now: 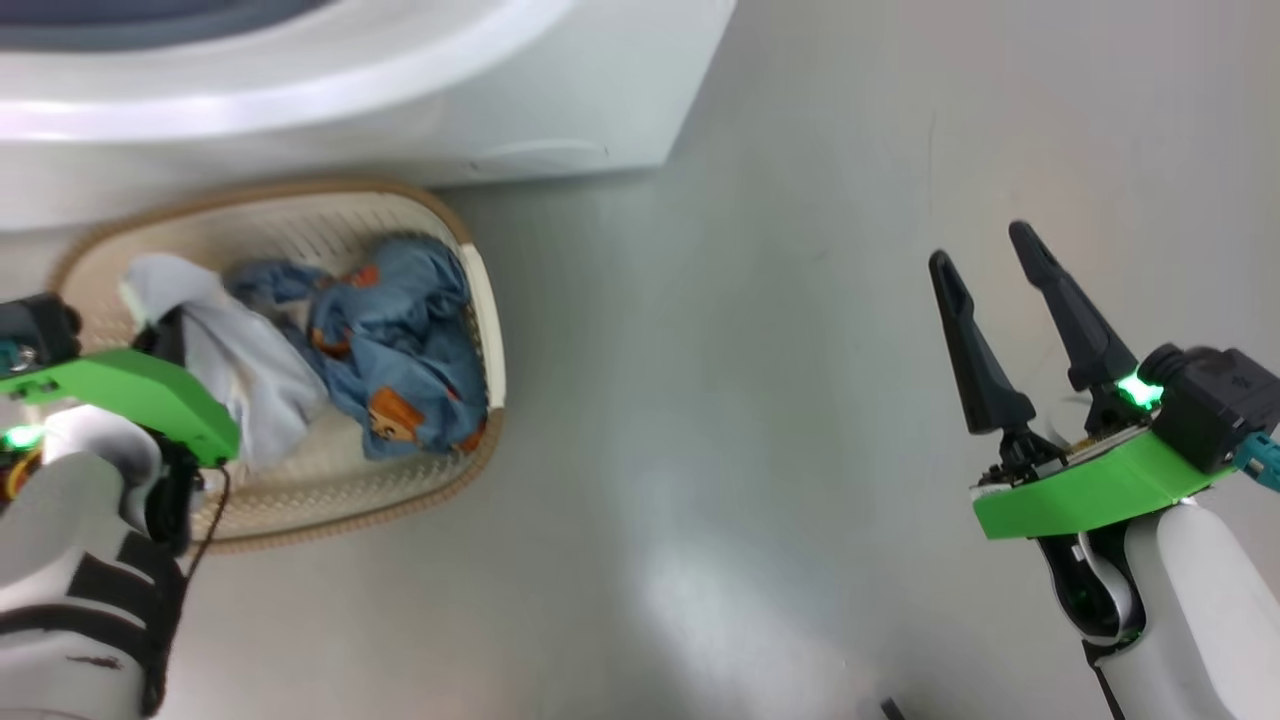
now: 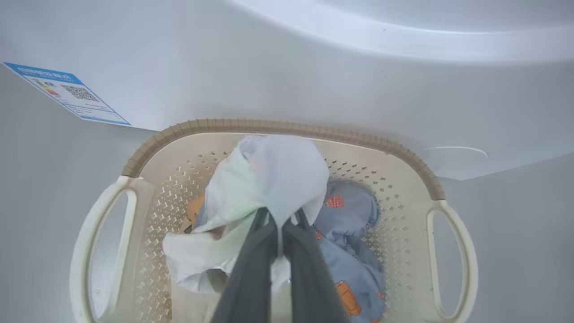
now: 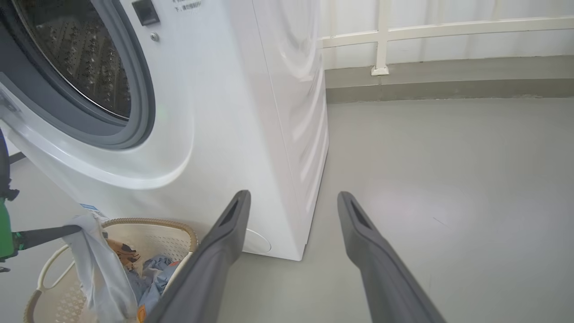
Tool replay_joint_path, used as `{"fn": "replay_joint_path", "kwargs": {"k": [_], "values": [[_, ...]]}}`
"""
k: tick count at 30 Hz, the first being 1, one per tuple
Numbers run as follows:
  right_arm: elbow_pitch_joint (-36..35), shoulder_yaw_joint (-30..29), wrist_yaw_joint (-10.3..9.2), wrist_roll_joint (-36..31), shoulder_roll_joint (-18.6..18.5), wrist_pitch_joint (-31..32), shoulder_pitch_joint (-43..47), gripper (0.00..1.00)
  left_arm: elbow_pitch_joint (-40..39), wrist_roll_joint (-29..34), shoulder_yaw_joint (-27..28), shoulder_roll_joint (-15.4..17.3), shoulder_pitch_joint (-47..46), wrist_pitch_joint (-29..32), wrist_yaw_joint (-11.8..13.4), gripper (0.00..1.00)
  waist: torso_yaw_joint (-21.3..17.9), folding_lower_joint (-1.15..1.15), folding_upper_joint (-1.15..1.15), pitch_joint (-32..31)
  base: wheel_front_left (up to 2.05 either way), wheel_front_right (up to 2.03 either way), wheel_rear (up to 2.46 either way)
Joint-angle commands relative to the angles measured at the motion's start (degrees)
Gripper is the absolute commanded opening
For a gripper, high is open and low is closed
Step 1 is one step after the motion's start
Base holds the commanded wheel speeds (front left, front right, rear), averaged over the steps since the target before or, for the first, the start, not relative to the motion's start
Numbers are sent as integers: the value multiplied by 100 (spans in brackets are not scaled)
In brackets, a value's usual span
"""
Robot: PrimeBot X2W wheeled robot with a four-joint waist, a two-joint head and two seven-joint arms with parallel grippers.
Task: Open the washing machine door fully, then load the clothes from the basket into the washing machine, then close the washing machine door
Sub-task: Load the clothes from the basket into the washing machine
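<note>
Left gripper (image 2: 279,220) is clenched on the pale white garment (image 2: 273,175), its tail hanging into the basket (image 2: 278,126). My right gripper (image 1: 985,252) stands wide open over the floor (image 1: 760,400).

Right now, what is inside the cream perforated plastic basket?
A crumpled blue garment with orange prints lies inside. A pale white garment, pinched in the shut left gripper, covers part of it and the floor of the basket.

Pale white forearms (image 1: 1210,600), bright green wrist plates (image 1: 1080,495), long black tapered fingers (image 1: 975,350) — small green lights (image 1: 1140,392) glowing.
</note>
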Motion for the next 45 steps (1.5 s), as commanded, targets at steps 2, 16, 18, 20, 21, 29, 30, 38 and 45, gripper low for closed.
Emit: {"fn": "replay_joint_path", "kwargs": {"k": [2, 16, 18, 20, 21, 29, 30, 38, 45], "values": [[-60, 58, 57, 25, -68, -27, 277, 100, -312, -163, 15, 250, 262, -114, -7, 0, 205, 0, 0, -594, 0, 0, 0], [57, -282, 57, 70, -207, -27, 945, 100, -2456, 137, 591, 589, 1512, -163, -8, 0, 406, 0, 0, -1653, 0, 0, 0], [60, -343, 57, 70, -228, -27, 1029, 100, -2834, 302, 831, 551, 1732, -163, -8, 0, 435, 0, 0, -1742, 0, 0, 0], [63, -374, 57, 68, -237, -27, 1103, 100, -3191, 425, 1083, 484, 1974, -164, -8, 0, 452, 0, 0, -1836, 0, 0, 0], [64, -391, 57, 66, -244, -27, 1142, 100, -3370, 511, 1174, 458, 2097, -164, -8, 0, 465, 0, 0, -1879, 0, 0, 0], [61, -484, 57, 55, -260, -27, 1352, 100, -4784, 895, 2062, 78, 3058, -164, -8, 0, 510, 0, 0, -2103, 0, 0, 0], [59, -492, 57, 56, -261, -27, 1379, 100, -4989, 936, 2145, -3, 3214, -164, -8, 0, 512, 0, 0, -2121, 0, 0, 0], [37, -537, 57, 61, -232, -27, 1536, 100, -6045, 1179, 2675, -703, 4298, -164, -9, 0, 479, 0, 0, -2226, 0, 0, 0], [14, -527, 57, 60, -194, -27, 1546, 100, -6041, 1219, 2763, -895, 4475, -164, -9, 0, 428, 0, 0, -2171, 0, 0, 0]]}}
